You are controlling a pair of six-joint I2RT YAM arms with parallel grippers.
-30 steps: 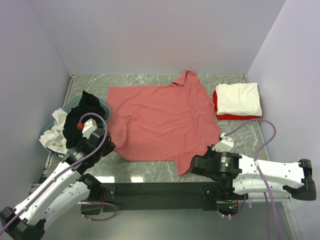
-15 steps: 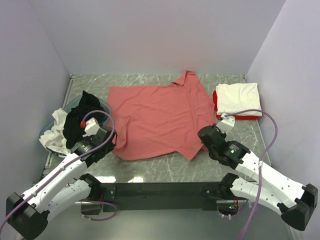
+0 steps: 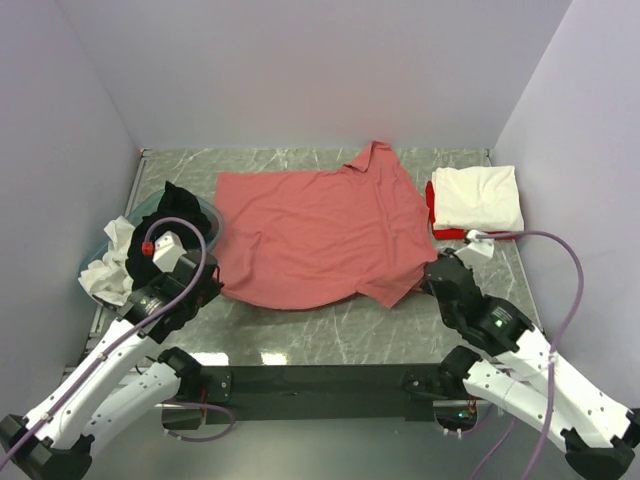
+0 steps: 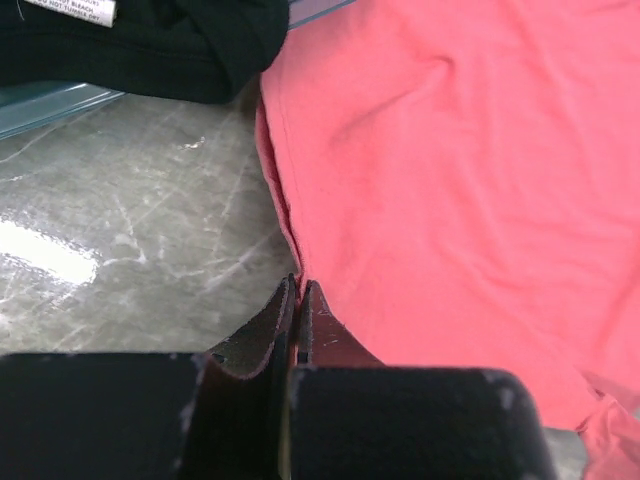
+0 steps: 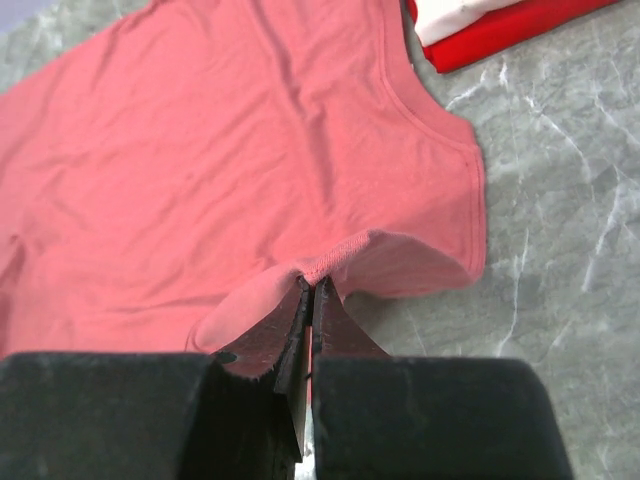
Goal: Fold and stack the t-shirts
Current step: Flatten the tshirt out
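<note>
Pinching the salmon-pink t-shirt, spread mid-frame on the bench: my left claw is clamping its lower-left edge, my right claw its curled lower-right hem. Upper right, cream-white t-shirt is lying on red t-shirt.

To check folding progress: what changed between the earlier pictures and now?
The right end effector, shut on the near right corner of the salmon-pink collared cloth t-shirt, carried it toward the far side and rightward, so the near hem lies farther back. The left end effector stays shut on the near left hem. The folded cream-white t-shirt on the red one and the teal plastic basin stayed put.
</note>
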